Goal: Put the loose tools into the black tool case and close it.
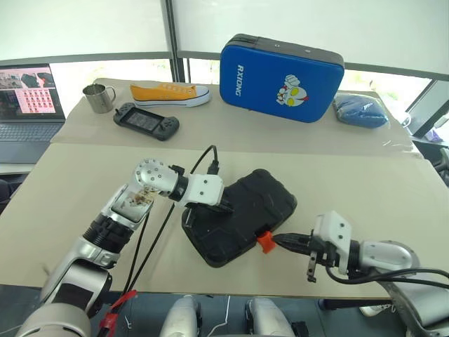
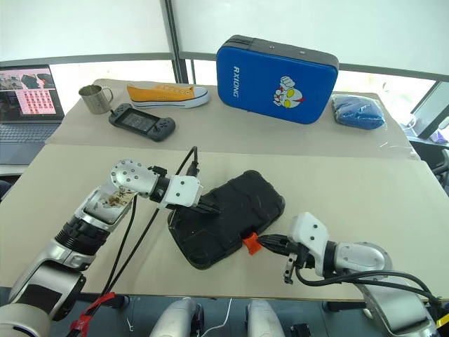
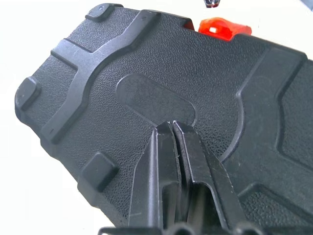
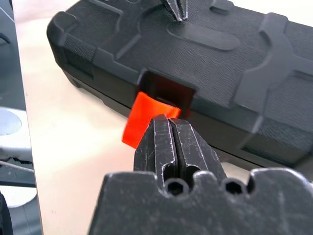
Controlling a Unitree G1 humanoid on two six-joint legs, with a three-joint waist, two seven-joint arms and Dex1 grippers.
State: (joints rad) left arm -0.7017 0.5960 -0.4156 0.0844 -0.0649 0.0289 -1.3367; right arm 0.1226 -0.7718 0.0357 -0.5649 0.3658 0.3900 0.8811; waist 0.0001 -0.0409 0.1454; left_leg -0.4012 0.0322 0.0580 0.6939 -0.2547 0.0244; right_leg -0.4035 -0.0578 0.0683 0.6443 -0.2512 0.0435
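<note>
Landmark: black tool case [image 1: 238, 216], lid down, lying askew on the beige table [image 1: 84, 175] near its front edge. No loose tools lie on the table around it; presumably they are already stowed.

1. Right gripper [image 4: 168, 128]: fingers pressed together, nothing pinched, tips at the orange latch [image 4: 146, 120] on the case's near edge. The latch hangs flipped outward, not snapped home. Judged step: latching. Best done by pushing the tab squarely up and in toward its recess, with steady rather than glancing pressure, since the smooth plastic may slide off the narrow tips.

2. Left gripper [image 3: 172, 128]: fingers shut flat together, empty, tips bearing on the lid's oval recess. Useful as a hold-down; it should press while the latch is driven.

3. Case: moulded pebbled plastic, raised ribs, rounded corners, small feet.

4. Beyond the case: black handheld game console [image 1: 146, 121], steel mug [image 1: 99, 97], yellow canvas shoe [image 1: 170, 93], glossy blue cartoon-printed case [image 1: 280, 69], blue cloth [image 1: 359, 110]. Far left: laptop [image 1: 27, 105].
</note>
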